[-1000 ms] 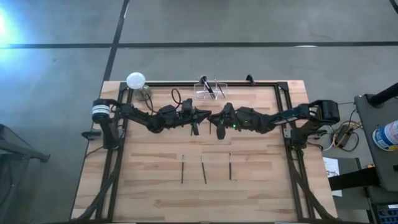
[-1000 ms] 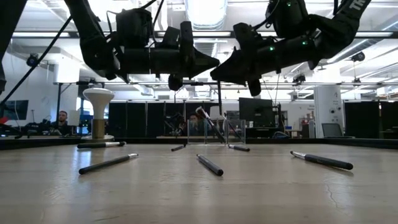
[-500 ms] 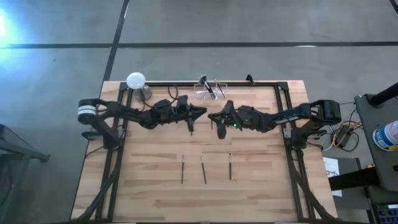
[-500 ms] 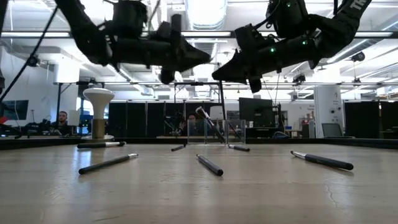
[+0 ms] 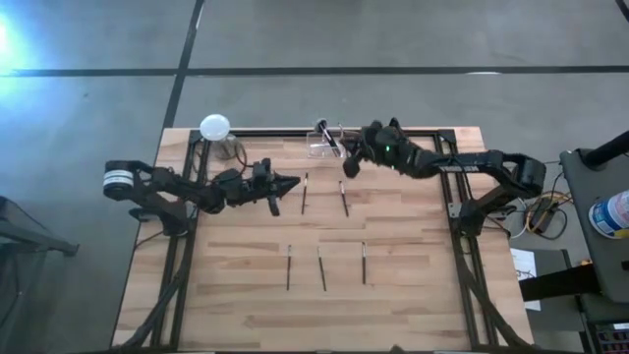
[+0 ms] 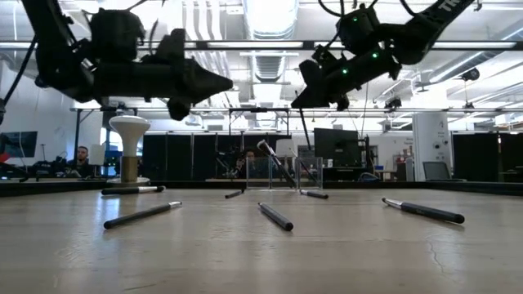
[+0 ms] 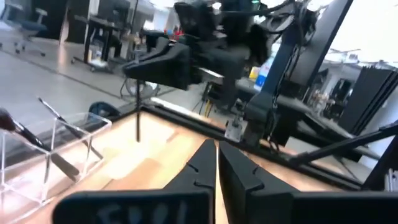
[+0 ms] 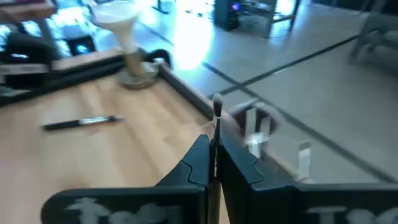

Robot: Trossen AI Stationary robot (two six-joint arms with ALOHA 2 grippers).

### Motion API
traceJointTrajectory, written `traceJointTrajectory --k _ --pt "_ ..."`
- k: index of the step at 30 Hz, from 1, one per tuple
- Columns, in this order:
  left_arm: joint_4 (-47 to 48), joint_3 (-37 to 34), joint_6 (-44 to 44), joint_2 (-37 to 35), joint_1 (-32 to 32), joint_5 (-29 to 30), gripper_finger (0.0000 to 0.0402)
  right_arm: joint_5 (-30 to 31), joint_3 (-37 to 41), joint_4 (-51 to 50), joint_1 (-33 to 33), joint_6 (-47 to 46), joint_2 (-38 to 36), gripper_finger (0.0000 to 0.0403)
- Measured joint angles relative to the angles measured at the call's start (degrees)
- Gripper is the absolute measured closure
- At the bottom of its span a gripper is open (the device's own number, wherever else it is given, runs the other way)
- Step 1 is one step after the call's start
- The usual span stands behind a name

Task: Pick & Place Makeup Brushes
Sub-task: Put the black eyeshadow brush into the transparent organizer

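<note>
I have the right gripper (image 5: 346, 165) up over the far edge of the bench (image 5: 246, 295), just beside the clear acrylic holder (image 5: 329, 145). Its fingers are clamped on one makeup brush (image 8: 216, 112), which hangs roughly upright below them. The left gripper (image 5: 293, 183) hovers nearer the left middle of the bench with its fingers together and nothing between them.

Five more brushes (image 5: 321, 267) show lying flat from above, three in a near row and two further back. A couple already lean inside the holder.

What worries me from here is the drop into the holder. The handle is thin and I judge the grip is only on a short stretch of it, so any jolt could let it swing or slip through. If it goes down off-centre, the lower end may catch the holder's rim and tip that light box, or it may jam against the leaning brushes. The clear walls make the rim hard to judge. The white ball-topped stand (image 5: 214, 127) is well apart from all this.
</note>
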State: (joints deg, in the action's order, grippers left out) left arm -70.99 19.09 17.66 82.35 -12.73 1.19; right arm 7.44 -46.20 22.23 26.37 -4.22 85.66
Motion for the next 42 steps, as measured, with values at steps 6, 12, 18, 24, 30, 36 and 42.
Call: traceJointTrajectory --k 6,12,18,24,30,36,42 --pt "-0.9 -0.4 -0.1 -0.1 -0.2 0.0 0.0401 -0.9 -7.0 -4.3 7.2 3.2 2.1 0.0389" --pt "0.2 -0.3 -1.0 -0.1 -0.2 0.2 0.0401 -3.5 -10.8 -5.4 11.7 3.4 8.6 0.0390" --pt "0.6 -0.3 -1.1 -0.1 -0.2 0.2 0.0401 -6.4 -12.9 -6.1 13.6 1.4 15.0 0.0390" --pt "1.6 -0.4 -1.8 -0.1 -0.2 0.2 0.0401 -6.6 -15.0 -9.5 13.7 1.0 16.9 0.0390" --pt "2.3 -0.4 -1.6 -0.1 -0.7 0.2 0.0401 -6.6 -16.1 -12.7 13.7 -0.1 16.7 0.0371" --pt "2.6 -0.4 -1.5 -0.1 -0.8 0.2 0.0401 -6.4 -15.7 -14.2 13.7 -0.3 16.7 0.0348" --pt "2.6 -0.4 -0.8 -0.1 -0.8 0.2 0.0401 -6.3 -15.8 -15.0 13.7 -1.4 16.7 0.0345"
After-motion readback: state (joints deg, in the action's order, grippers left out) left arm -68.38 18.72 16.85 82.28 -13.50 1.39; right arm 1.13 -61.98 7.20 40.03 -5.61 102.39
